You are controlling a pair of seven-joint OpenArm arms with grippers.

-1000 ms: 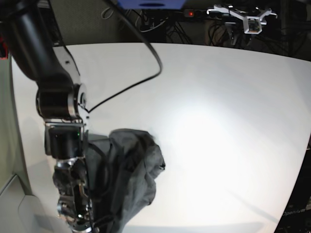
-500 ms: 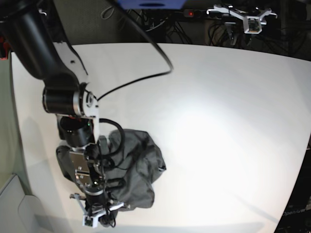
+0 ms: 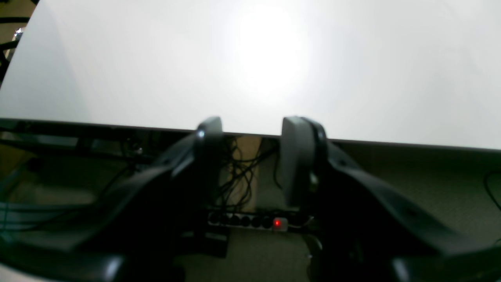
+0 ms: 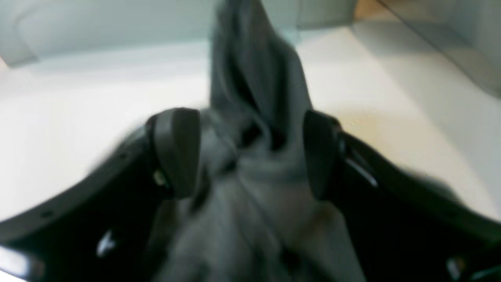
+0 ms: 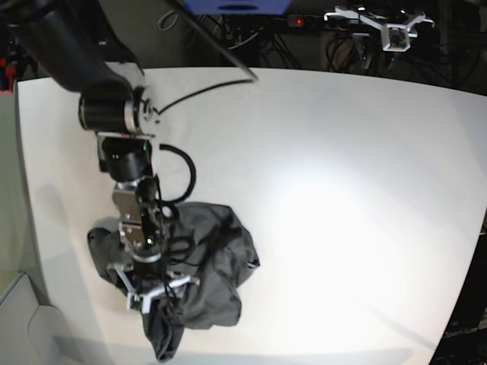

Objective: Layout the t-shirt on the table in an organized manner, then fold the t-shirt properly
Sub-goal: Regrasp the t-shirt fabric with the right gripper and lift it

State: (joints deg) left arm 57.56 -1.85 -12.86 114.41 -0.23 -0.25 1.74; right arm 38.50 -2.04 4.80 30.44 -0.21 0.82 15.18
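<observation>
No brand, label or writing can be read anywhere. The table (image 5: 327, 190) is a wide, smooth white top with a bright glare patch; behind its far edge run tangled black cables (image 5: 251, 34) and a power strip (image 3: 250, 222) showing a red light. The t-shirt (image 5: 209, 266) lies crumpled near the table's front left part. The right gripper (image 5: 156, 289) stands spread over it, a ridge of cloth rising between its fingers. The left gripper (image 3: 250, 156), partly parted and empty, hangs beyond the table's edge.
</observation>
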